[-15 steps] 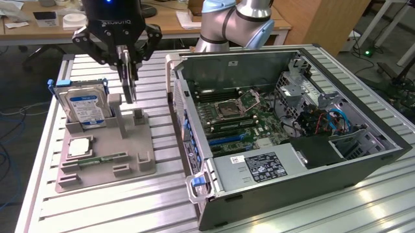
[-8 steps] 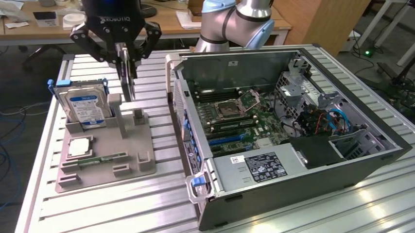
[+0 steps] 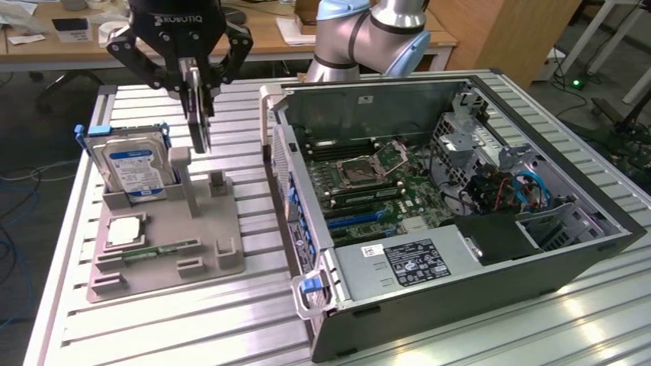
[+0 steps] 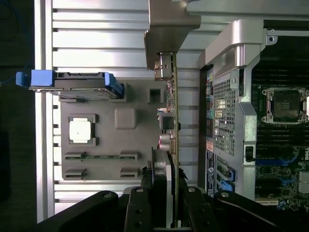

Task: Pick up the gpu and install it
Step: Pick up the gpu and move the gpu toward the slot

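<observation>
Pinched part-closed in the gripper (image 3: 197, 85) by its top edge: the gpu (image 3: 198, 126), hanging upright and edge-on over the grey fixture tray (image 3: 203, 263). Seen at ten o'clock in the exterior view. At its seven o'clock, the hard drive (image 3: 133, 164), standing in the tray; at its four o'clock, the open computer case (image 3: 569, 191).

Upper left of frame: my gripper (image 3: 195, 76) is clamped on the top edge of the gpu (image 3: 200, 122), which hangs upright, edge-on to the camera, over the grey fixture (image 3: 203, 252) at lower left. The hard drive (image 3: 130, 164) stands upright in the fixture's left slot, near the card. The open computer case (image 3: 447, 191) lies at centre-right on the slatted table (image 3: 152, 328), motherboard (image 3: 371, 179) exposed.
</observation>
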Controlling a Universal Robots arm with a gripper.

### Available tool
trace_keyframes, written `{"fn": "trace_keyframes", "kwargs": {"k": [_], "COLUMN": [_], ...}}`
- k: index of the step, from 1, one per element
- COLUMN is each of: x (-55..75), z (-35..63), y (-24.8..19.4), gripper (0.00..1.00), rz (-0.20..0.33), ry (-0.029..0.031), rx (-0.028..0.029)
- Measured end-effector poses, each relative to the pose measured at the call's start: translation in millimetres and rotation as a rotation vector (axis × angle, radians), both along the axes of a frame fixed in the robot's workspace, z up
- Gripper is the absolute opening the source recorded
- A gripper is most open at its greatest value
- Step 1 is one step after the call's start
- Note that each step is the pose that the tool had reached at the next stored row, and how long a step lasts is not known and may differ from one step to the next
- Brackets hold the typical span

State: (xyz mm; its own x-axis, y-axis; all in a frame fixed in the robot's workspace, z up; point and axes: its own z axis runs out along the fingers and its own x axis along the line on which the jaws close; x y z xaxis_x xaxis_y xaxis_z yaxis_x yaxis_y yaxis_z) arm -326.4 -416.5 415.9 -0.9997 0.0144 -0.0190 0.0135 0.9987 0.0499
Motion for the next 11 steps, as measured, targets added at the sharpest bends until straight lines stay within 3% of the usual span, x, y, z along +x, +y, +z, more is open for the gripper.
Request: {"fn": "trace_keyframes", "kwargs": {"k": [11], "x": [10.8], "z": [-0.1], "y": [0.0], "gripper": [0.28], "rz": [0.0], "ry": [0.0001], "rx": [0.0]}}
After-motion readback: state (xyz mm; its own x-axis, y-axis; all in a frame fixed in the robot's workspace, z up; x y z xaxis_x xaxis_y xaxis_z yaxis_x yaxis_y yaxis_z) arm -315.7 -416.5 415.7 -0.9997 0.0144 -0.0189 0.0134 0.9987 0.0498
